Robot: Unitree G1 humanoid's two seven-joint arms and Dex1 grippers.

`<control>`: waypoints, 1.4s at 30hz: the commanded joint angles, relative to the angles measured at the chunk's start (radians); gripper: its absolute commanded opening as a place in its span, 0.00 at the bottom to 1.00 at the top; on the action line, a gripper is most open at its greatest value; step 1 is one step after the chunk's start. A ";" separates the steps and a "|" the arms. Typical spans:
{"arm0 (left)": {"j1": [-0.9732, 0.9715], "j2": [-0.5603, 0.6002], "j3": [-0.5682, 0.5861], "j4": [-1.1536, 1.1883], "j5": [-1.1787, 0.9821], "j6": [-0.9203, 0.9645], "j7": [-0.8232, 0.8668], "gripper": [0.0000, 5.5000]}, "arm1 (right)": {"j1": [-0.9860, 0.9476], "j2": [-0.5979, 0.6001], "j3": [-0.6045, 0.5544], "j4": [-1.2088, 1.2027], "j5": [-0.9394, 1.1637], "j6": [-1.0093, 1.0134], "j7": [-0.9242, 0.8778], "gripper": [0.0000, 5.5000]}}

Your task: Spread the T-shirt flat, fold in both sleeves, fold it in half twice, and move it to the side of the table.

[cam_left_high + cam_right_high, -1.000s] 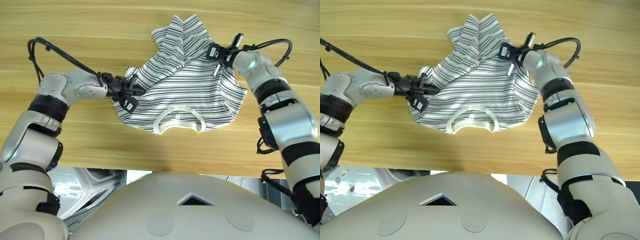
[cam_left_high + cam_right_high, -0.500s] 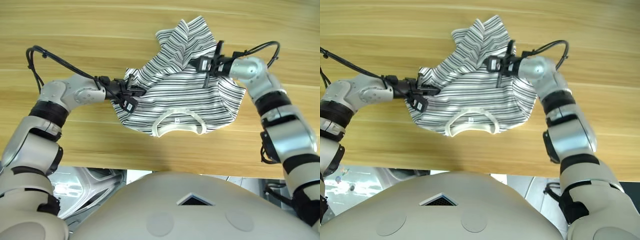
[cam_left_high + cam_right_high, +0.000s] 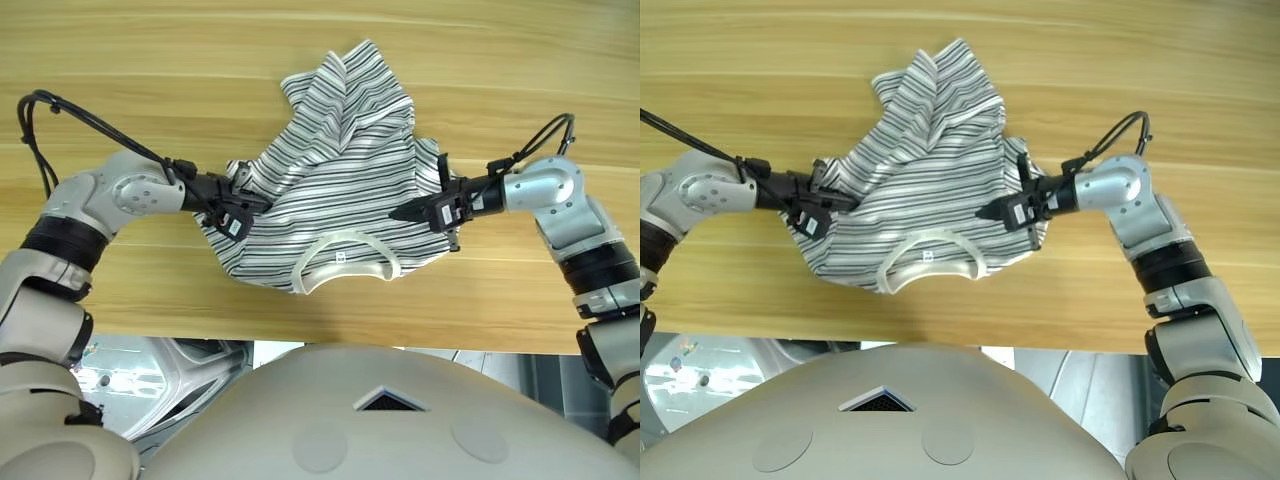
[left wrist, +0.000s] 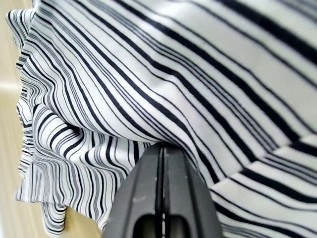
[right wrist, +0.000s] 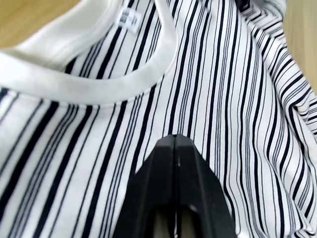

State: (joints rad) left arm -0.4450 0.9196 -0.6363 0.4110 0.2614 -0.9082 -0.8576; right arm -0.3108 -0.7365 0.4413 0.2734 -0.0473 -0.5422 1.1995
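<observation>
The black-and-white striped T-shirt (image 3: 340, 160) lies crumpled on the wooden table (image 3: 120, 60), its white collar (image 3: 340, 268) toward the near edge. My left gripper (image 3: 248, 200) is at the shirt's left edge, shut on a fold of the fabric; in the left wrist view the cloth (image 4: 148, 89) bunches at the tip of that gripper (image 4: 161, 148). My right gripper (image 3: 400, 213) lies over the shirt's right side, pointing left toward the collar. In the right wrist view it (image 5: 174, 141) is shut, its tip just above smooth fabric near the collar (image 5: 99, 84).
Bare wood surrounds the shirt on the left, right and far sides. The table's near edge (image 3: 300, 340) runs just below the collar.
My right gripper swung from the shirt's far right part down and inward to its near right side. The left gripper and the shirt have shifted a little to the left.
</observation>
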 commanded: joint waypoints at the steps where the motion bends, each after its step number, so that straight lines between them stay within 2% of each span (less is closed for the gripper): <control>1: -0.028 0.033 0.054 -0.090 -0.151 0.038 -0.109 0.01 | 0.017 -0.013 0.003 -0.002 -0.065 0.004 -0.026 0.00; 7: -0.176 -0.067 0.129 -0.003 -0.159 0.066 -0.142 0.01 | 0.049 -0.007 0.023 0.010 -0.149 -0.005 -0.062 0.00; 11: -0.350 -0.186 0.145 0.200 0.047 0.046 0.007 0.01 | 0.072 -0.007 0.048 -0.009 -0.164 -0.008 -0.062 0.00; 15: -0.510 -0.300 0.054 0.464 0.337 0.048 0.259 0.01 | 0.080 0.005 0.070 -0.029 -0.178 0.001 -0.073 0.00; 21: -0.542 -0.393 -0.092 0.725 0.557 0.055 0.423 0.01 | 0.081 0.015 0.073 -0.059 -0.172 0.022 -0.090 0.00; 34: -0.487 -0.386 -0.211 0.865 0.695 0.089 0.591 0.01 | 0.078 0.034 0.088 -0.076 -0.173 0.057 -0.117 0.00; 42: -0.582 -0.324 -0.161 0.850 0.654 0.070 0.608 0.01 | 0.079 0.041 0.086 -0.065 -0.170 0.059 -0.124 0.00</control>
State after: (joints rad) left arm -0.9745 0.5772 -0.8085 1.2729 0.9145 -0.8258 -0.2462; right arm -0.2531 -0.6930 0.5039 0.1837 -0.1774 -0.5050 1.0667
